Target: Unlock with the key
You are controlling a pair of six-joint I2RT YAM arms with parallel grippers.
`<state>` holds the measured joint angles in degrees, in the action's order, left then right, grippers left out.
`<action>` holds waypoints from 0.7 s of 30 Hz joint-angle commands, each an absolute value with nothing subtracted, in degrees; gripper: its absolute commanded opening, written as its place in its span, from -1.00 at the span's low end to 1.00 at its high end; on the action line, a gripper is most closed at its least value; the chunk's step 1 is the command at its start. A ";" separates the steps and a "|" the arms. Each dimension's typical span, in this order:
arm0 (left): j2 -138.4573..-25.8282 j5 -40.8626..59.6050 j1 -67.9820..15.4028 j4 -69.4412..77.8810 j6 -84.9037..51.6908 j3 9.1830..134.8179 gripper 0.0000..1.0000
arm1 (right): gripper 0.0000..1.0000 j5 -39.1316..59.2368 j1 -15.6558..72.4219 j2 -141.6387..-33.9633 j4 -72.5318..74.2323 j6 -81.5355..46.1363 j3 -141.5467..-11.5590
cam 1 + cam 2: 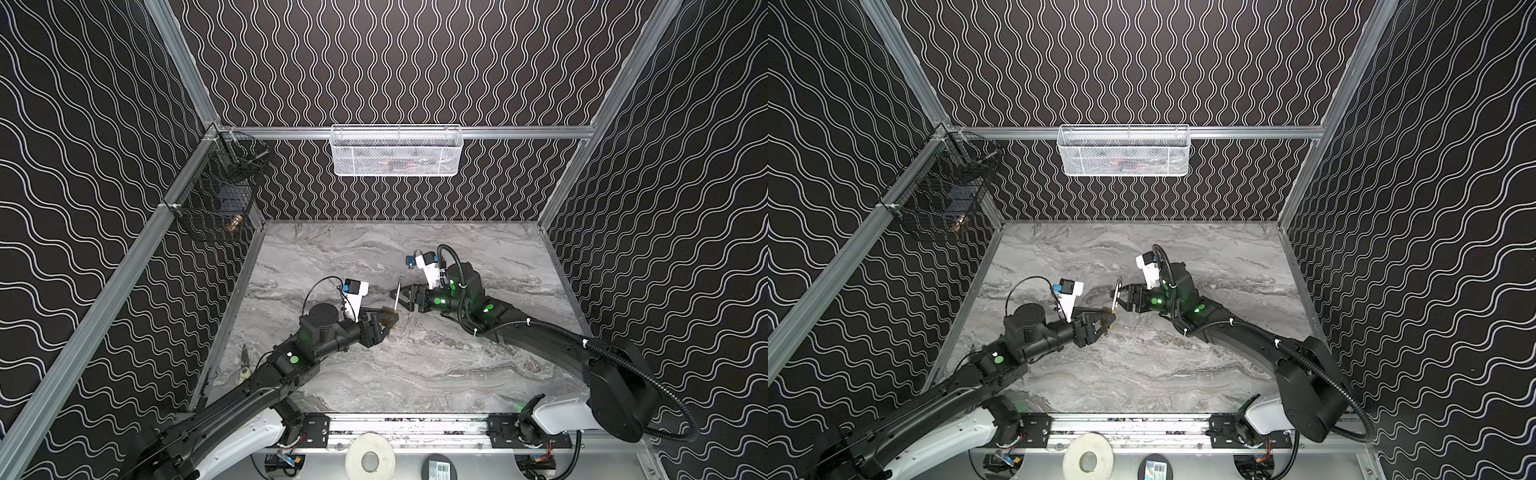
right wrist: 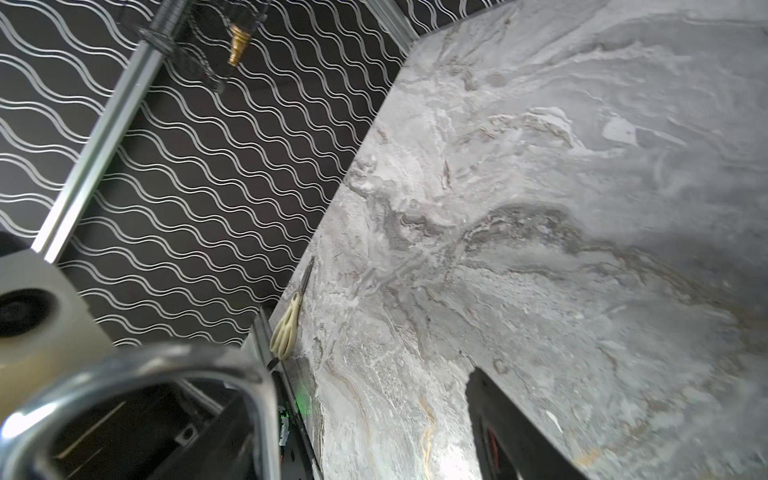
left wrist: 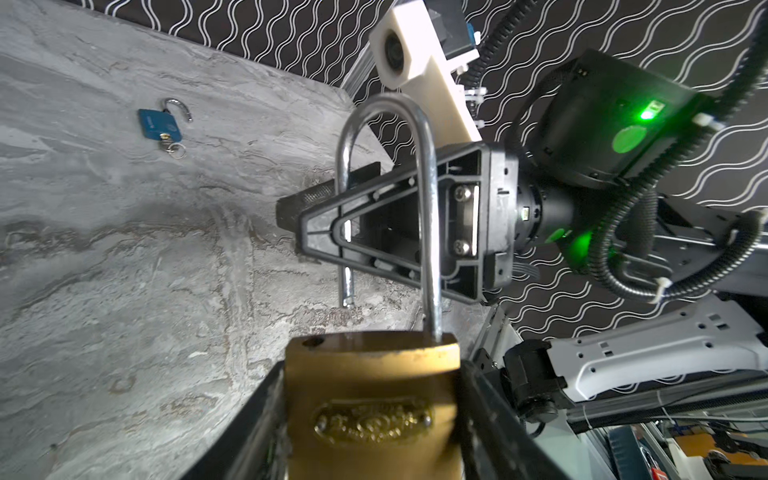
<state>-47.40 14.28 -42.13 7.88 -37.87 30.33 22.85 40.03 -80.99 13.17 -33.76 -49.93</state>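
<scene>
Two padlocks were there, a brass padlock [image 3: 370,415] and a blue padlock [image 3: 160,124], two claws, left claw [image 1: 390,322] and right claw [image 1: 396,298], two baskets, a white basket [image 1: 395,160] and a black basket [image 1: 216,208], one pair of scissors [image 1: 244,365], one desk [image 1: 415,374]

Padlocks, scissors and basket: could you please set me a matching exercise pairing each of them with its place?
Things
1. brass padlock
2. blue padlock
3. scissors
4. white basket

Places
A. hung on the rear rail
B. at the left edge of the table
C. gripped in the left pincer
D. lying on the table's far side, shackle open

Pairs: 1-C; 2-D; 3-B; 4-A
</scene>
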 commanded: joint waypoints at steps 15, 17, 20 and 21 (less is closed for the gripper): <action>-49.49 6.11 -42.19 -3.92 -26.66 39.24 -1.00 | 0.49 14.60 39.97 -79.25 2.01 -32.12 -52.82; -50.52 4.90 -42.27 -5.53 -25.15 40.08 -1.00 | 0.50 14.10 39.99 -78.78 1.44 -32.09 -52.91; -51.54 3.10 -42.36 -6.65 -23.36 40.83 -1.00 | 0.51 13.15 39.99 -78.40 -0.03 -31.77 -53.42; -51.93 2.18 -42.37 -7.06 -22.85 41.03 -1.00 | 0.52 13.01 39.96 -78.31 -0.49 -31.58 -53.61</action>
